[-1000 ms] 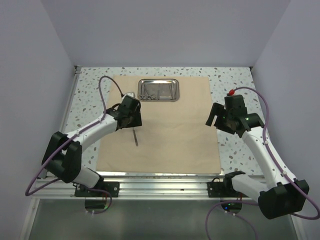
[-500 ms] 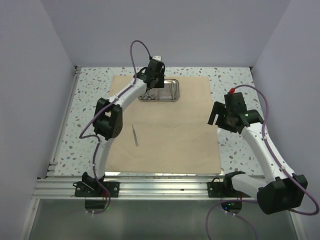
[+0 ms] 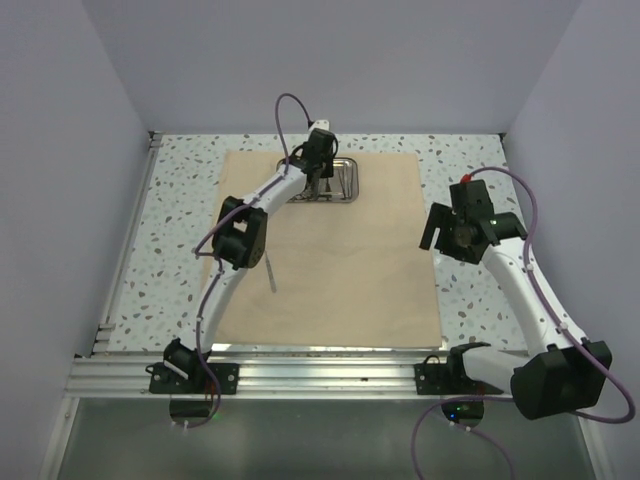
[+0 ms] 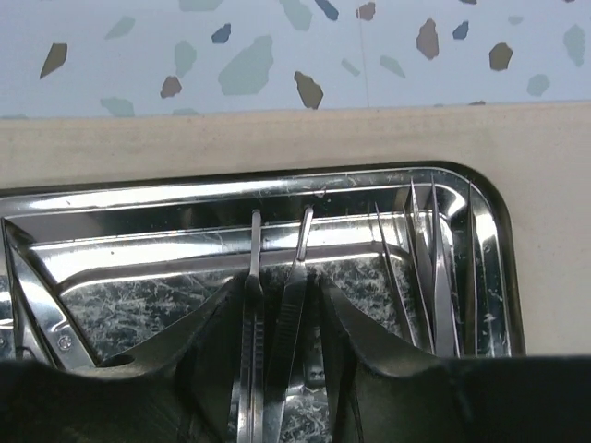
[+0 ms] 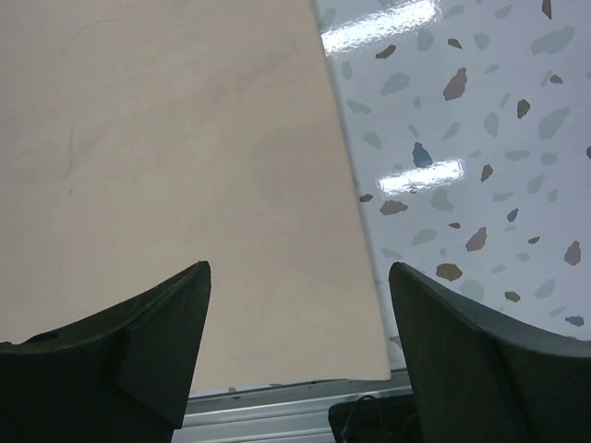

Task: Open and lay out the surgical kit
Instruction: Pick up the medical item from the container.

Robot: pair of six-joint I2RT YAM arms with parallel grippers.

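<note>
1. At the cloth's far edge, the steel tray (image 3: 347, 185) sits on the spread tan cloth (image 3: 350, 270), with most of the kit in it.
2. One slim instrument (image 3: 270, 272) lies alone on the cloth, mid-left. A second ago my left gripper (image 4: 282, 291) was right over it; now it's left there.
3. Left gripper has jumped to the tray, fingers low and straddling two thin bars, likely scalpel handles. Can't tell if I'm actually pinching them.
4. Pointed probes (image 4: 434, 268) are stacked at the tray's right end, untouched.
5. My right gripper (image 5: 295, 277) hangs spread wide with nothing in it, over the cloth's right edge.
6. My read: wrap opened, one piece laid out, second pick starting, most pieces to go.
</note>
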